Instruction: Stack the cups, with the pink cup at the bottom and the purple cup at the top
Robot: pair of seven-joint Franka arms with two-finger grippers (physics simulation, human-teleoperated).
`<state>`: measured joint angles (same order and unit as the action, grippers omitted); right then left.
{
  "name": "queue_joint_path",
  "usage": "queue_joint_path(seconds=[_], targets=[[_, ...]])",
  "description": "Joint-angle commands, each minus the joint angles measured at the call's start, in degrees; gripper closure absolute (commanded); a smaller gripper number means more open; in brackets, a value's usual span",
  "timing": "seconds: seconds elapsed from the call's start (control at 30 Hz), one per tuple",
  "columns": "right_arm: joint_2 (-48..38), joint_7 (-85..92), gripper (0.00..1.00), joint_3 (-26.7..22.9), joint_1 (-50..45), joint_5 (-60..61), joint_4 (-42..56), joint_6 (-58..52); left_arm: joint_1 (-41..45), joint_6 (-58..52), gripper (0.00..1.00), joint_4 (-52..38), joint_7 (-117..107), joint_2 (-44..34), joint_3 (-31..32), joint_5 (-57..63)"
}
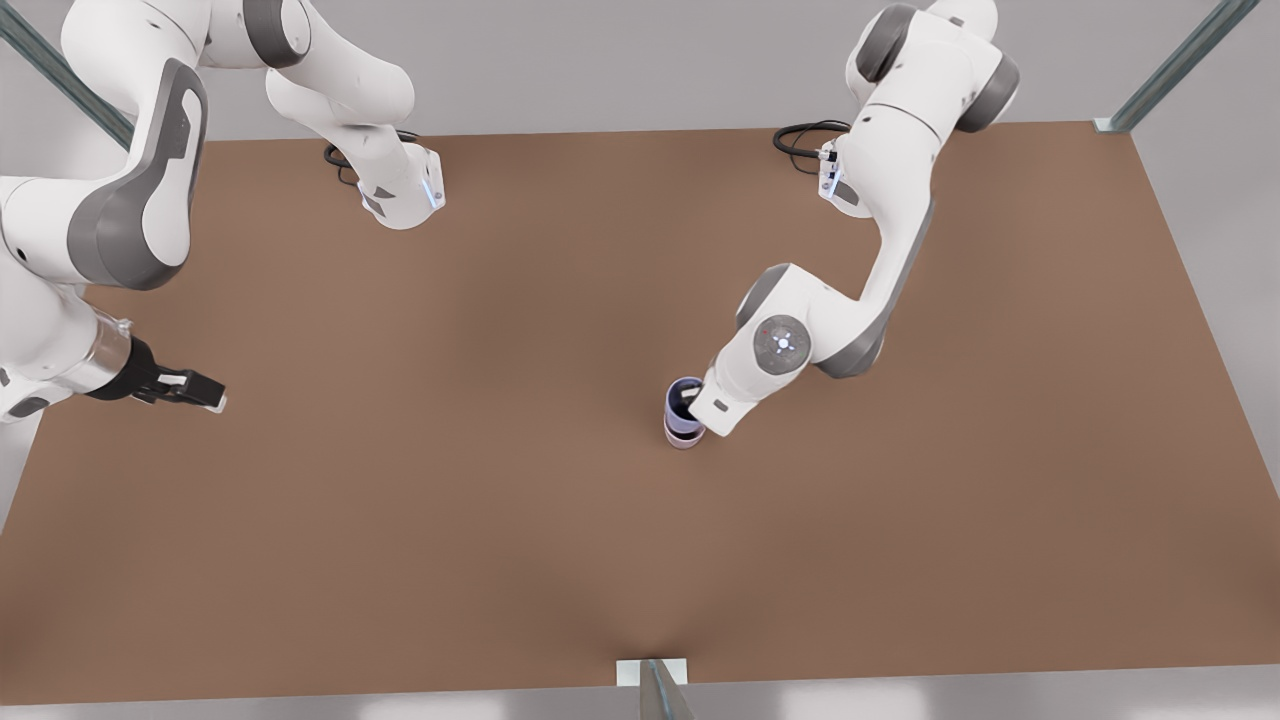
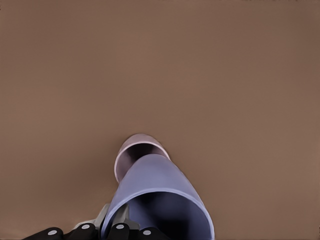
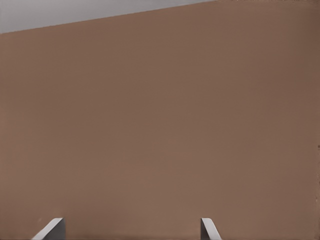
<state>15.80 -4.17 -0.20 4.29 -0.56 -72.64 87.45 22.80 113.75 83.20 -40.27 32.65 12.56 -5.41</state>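
Mid-table, the left pincer grips the periwinkle purple cup above the mauve pink cup — the right pincer waits, fingers apart.

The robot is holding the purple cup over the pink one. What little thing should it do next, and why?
Probably lower the cup into the pink one, then open its fingers and let go. The left gripper is at the rim of the small tapered lavender-purple cup, which is still held over the small pale pink cup on the brown table. The stack isn't finished yet. The right gripper waits, open, at the front view's left.

the left gripper reaches low, its fingers closed on something's rim; the right gripper waits aside, spread wide.
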Motion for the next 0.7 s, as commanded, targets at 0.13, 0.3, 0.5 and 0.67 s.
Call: queue_joint_path(seconds=[0.13,0.3,0.5,0.67], targets=[[-0.07,7.51,0.00,-0.33,0.29,-0.32,1.01,0.09,0.41,1.12,0.79,0.12,-17.92,1.19,0.01,0.05],[0.02,7.68,0.00,-0.33,0.28,-0.32,1.09,0.09,0.41,-0.38,0.79,0.38,-17.39,0.75,-0.43,0.22],[-0.07,7.51,0.00,-0.33,0.29,-0.41,1.44,0.52,0.41,-1.17,0.79,0.38,-17.21,1.02,-0.52,0.22],[-0.07,7.33,0.00,-0.33,0.37,-0.32,1.53,0.61,0.41,-0.64,0.79,0.47,-17.12,1.63,-0.52,0.22]])
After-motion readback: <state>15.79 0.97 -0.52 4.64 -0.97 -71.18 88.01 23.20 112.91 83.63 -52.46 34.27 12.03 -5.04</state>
